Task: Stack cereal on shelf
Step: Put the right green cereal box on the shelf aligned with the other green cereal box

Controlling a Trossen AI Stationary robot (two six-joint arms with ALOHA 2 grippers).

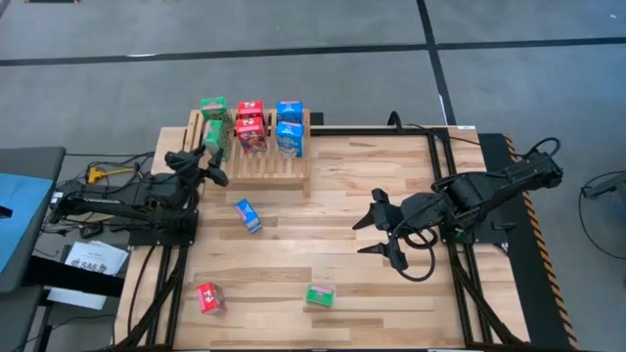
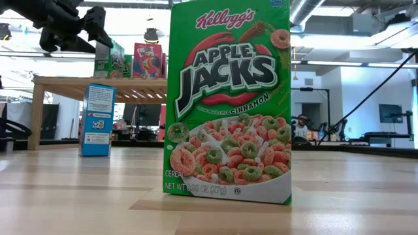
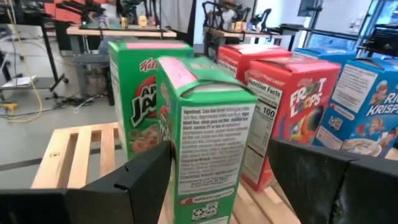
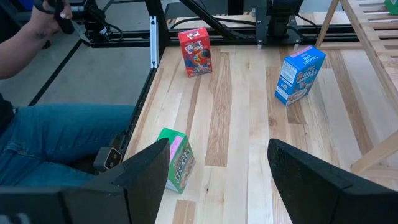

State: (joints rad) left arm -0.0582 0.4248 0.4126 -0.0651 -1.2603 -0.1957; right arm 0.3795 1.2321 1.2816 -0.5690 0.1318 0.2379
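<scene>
- Green cardboard sits between the fingers of my left claw (image 3: pixel 214 180): it is parted around an upright green cereal box (image 3: pixel 208 143) at the shelf's (image 1: pixel 279 168) left end, near the tabletop's (image 1: pixel 323 244) far-left corner.
- From the wrist, that box stands just in front of another green box (image 3: pixel 134 93) already on the slats; I judge I'm in the placing step, with the released box at its spot.
- Outward along the shelf: two red boxes (image 1: pixel 250 125) in the middle, two blue boxes (image 1: pixel 289 127) at the right end.
- My right claw (image 1: pixel 377 235) hangs wide apart, holding nothing, over the right-centre of the tabletop.
- Three boxes remain loose on the planks: a blue one (image 1: pixel 248 216) near the middle-left, a red one (image 1: pixel 209 298) toward the near-left corner, a green one (image 1: pixel 320 294) by the near edge's middle.
- A person's legs (image 4: pixel 56 137) show beyond the tabletop's edge in the right wrist view.
- Next, as I judge it: back out without nudging the green box or its neighbour, then fetch a loose box.
</scene>
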